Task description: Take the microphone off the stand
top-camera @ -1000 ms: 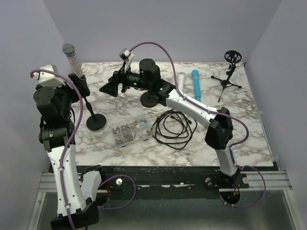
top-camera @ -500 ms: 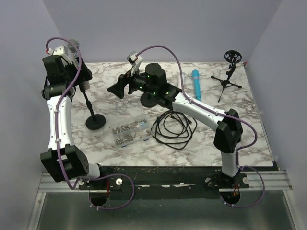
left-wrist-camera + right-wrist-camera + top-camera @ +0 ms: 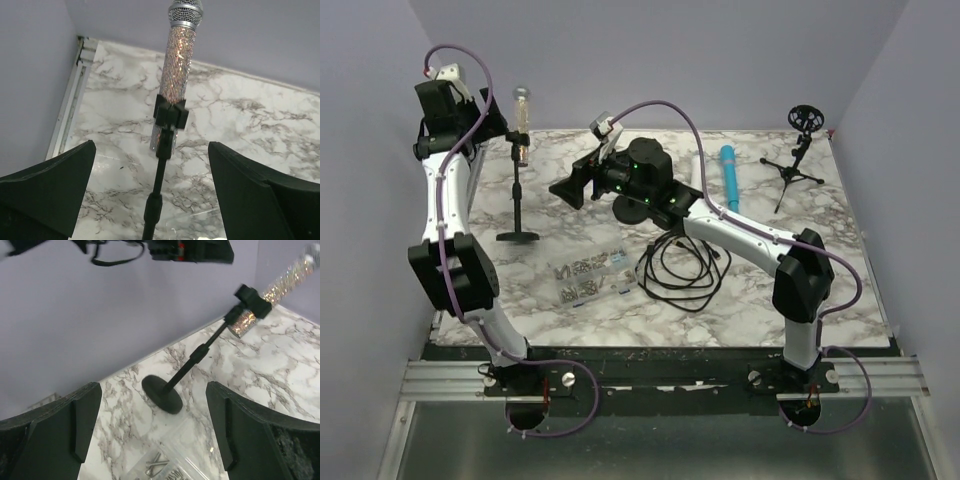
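The glittery silver microphone (image 3: 522, 118) sits in the black clip (image 3: 170, 112) of a stand with a round black base (image 3: 518, 236). It also shows in the left wrist view (image 3: 179, 60) and, at the top right, in the right wrist view (image 3: 282, 280). My left gripper (image 3: 488, 128) is open and empty, held high to the left of the microphone and apart from it (image 3: 151, 150). My right gripper (image 3: 570, 183) is open and empty, to the right of the stand, and faces its base (image 3: 161, 394).
A clear compartment box of screws (image 3: 588, 275) lies in front of the stand, a coiled black cable (image 3: 680, 265) to its right. A white microphone (image 3: 698, 165), a blue one (image 3: 729, 170) and a tripod stand (image 3: 798, 150) are at the back right. A wall lies close on the left.
The left gripper, which was round the microphone and stand, has let go and moved away toward the back. The stand, tilted left before, now tips toward the back. The right gripper moved slightly right.
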You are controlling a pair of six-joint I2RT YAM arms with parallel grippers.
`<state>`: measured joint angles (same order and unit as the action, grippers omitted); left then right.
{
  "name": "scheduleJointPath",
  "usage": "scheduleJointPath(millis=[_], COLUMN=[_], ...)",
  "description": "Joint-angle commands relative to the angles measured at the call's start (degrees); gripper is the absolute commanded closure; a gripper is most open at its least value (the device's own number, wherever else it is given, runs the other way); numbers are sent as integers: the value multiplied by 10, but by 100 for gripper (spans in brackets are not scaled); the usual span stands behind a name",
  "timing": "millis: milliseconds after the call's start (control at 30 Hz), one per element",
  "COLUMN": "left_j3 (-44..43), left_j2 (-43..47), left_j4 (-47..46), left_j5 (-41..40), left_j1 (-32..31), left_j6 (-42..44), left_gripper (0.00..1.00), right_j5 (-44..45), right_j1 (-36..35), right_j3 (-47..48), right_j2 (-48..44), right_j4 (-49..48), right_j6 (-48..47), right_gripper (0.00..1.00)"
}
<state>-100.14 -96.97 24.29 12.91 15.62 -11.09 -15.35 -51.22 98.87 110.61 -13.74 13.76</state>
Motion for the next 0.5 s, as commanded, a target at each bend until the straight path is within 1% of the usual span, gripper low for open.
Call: scheduleJointPath(millis=[0, 67, 167, 267, 400, 467], left_j3=[-54, -51, -103, -99, -140, -161], left_j2=[-110, -117, -156, -169, -217, -244], left_j4=[51, 24, 58, 46, 85, 104], left_j5=[-4, -11, 11, 24, 33, 33], left_j1=[-7, -12, -14, -14, -20, -24], left_j6=[19, 35, 36, 32, 24, 21], left_gripper=[1, 2, 2, 2, 2, 4], right_j5=[28, 29, 45, 52, 52, 56], right_j1=[-3, -2, -2, -2, -2, -2], right_j3=[-31, -48, -54, -59, -63, -62], right_j2=[-57, -72, -76, -77, -78, -77], right_j4=[-39, -45, -37, -32, -32, -28], right_j6=[-36, -48, -57, -59, -64, -69], right_gripper=[6, 6, 5, 5, 5, 5])
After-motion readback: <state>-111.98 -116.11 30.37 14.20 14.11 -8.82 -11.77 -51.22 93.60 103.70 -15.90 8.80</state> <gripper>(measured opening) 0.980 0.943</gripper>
